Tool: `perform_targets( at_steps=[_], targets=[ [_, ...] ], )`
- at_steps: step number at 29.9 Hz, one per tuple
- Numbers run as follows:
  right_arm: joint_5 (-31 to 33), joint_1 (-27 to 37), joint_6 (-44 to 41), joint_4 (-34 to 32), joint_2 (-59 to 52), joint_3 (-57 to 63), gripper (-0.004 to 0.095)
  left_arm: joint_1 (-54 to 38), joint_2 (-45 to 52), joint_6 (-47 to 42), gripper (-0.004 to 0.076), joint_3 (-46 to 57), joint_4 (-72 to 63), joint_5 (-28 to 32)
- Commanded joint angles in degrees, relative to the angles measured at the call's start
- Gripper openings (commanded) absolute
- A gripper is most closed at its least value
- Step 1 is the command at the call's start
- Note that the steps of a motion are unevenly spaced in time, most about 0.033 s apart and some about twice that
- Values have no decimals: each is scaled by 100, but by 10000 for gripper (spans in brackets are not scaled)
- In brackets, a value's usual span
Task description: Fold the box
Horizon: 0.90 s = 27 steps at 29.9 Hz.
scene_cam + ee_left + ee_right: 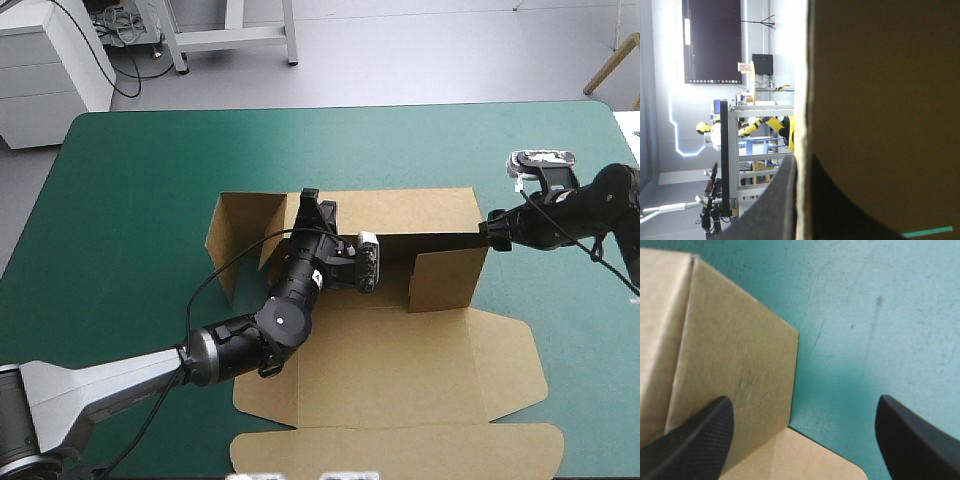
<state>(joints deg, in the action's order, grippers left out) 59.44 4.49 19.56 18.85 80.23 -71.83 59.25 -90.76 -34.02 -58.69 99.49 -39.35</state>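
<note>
Hands: the left hand (318, 205) is clamped nearly closed on the box (400, 370), with the raised far wall (410, 210) pinched between its black fingers; the right hand (492, 232) is spread wide and holds nothing.
Surface (130, 200): teal-green cover; the box sits on its middle and near part.
Box: brown and partly raised, with the far wall upright, a short wall standing at each end, and the lid panel (400, 450) lying flat toward the near edge.
Left arm (240, 345): comes in from the near left corner with its elbow bent over the box's flat floor; the forearm reaches away to the far wall's top edge, left of its middle.
Right arm (580, 205): enters from the surface's right edge and stretches nearly level toward the box's far right corner, where its hand sits.
Left wrist view: the board (880, 100) stands edge-on in the left hand (802, 170), with one finger (770, 215) on one face and the other on the opposite face.
Right wrist view: the right hand (805, 405) has one finger (695, 440) over the right end wall (740, 365); whether they touch cannot be told. The other finger is over bare surface (880, 315), and the wall's edge lies between them.
</note>
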Motion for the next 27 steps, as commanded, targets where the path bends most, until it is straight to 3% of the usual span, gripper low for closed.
perform_targets(
  at_steps=[1, 6, 14, 27],
  targets=[
    [-500, 31, 311, 291, -608, 385, 715, 24, 213, 25, -10, -112, 416, -73],
    [-1029, 31, 821, 526, -1095, 1236, 715, 24, 213, 25, -10, -112, 416, -63],
    [-1755, 31, 2364, 1149, -1447, 2213, 715, 24, 213, 25, -10, -112, 416, -63],
    [-1842, 31, 3773, 1283, -1421, 2238, 715, 24, 213, 25, -10, -112, 416, -38]
  ],
)
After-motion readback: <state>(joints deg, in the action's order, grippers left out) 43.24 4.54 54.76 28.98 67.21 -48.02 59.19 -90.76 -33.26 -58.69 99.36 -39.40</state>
